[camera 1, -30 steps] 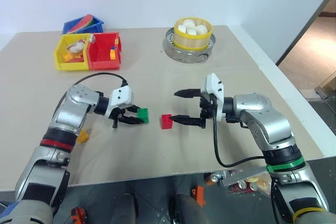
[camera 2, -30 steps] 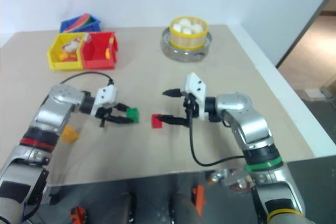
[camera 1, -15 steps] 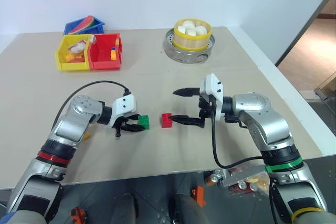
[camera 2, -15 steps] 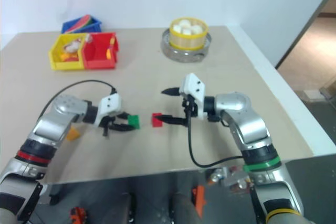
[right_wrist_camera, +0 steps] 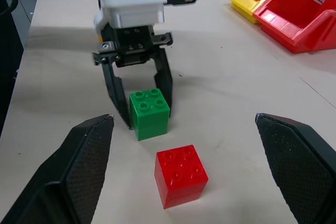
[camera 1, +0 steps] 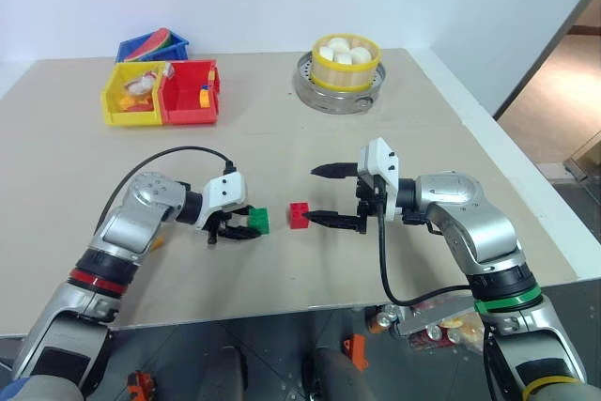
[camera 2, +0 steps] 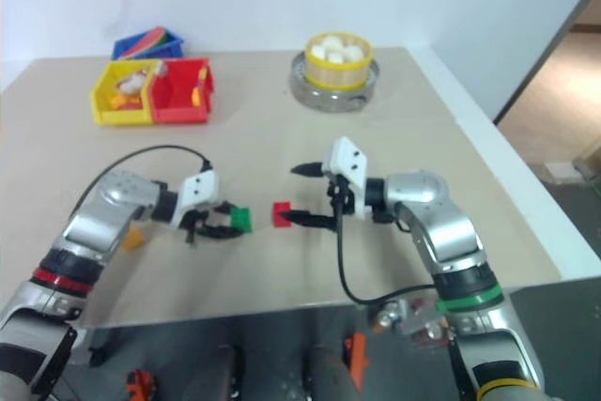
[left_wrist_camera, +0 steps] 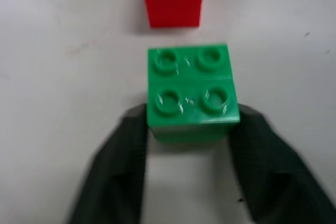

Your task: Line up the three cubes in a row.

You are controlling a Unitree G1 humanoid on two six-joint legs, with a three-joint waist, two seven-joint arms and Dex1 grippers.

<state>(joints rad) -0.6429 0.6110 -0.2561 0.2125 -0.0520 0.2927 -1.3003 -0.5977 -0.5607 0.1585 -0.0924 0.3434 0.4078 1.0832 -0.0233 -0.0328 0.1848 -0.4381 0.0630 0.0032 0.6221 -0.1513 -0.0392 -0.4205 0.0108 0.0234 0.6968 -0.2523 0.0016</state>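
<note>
Glossy studded plastic green cube [left_wrist_camera: 191,92] and red cube [right_wrist_camera: 180,174], matt smooth tabletop [camera 1: 282,147], shiny metal steamer tray [camera 1: 315,89]

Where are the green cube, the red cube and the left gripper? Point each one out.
green cube [left_wrist_camera: 191,85]: left wrist view, studded top face.
red cube [right_wrist_camera: 180,174]: right wrist view, studded top face.
left gripper [right_wrist_camera: 140,109]: right wrist view, midway between its fingertips, which flank the green cube.

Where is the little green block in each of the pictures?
Left eye view: green cube on the table, between the left gripper fingers.
Right eye view: green cube just left of the red cube.
Left wrist view: green cube in the middle, studs up.
Right wrist view: green cube in front of the white-topped gripper.
Shared landmark: the red cube beside it, a small gap between.
</note>
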